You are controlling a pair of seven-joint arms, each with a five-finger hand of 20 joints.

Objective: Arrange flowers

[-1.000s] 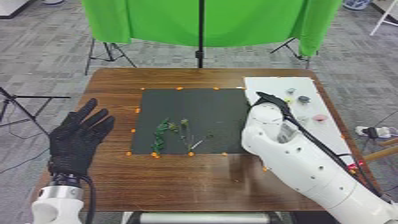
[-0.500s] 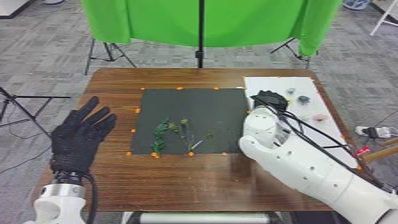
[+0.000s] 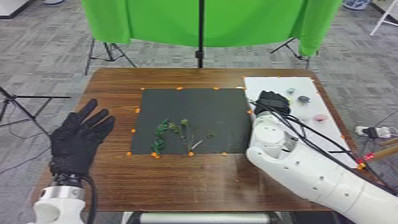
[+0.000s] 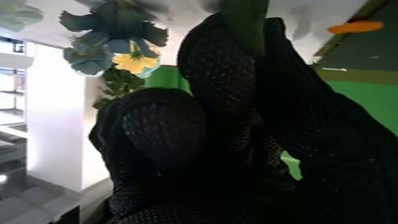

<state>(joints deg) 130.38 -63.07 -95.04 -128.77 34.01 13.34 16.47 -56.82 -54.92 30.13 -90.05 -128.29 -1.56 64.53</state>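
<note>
I have the left hand open and empty beside the dark mat. My right hand is over the white sheet; its grip I can't tell.

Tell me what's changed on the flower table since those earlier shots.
The right hand has turned over the white sheet, showing more black glove, and its wrist has drawn back toward the robot. The left hand and the leafy sprig on the dark mat stayed put.

The right hand has turned over the white board – its arm drawn back nearer the robot.
</note>
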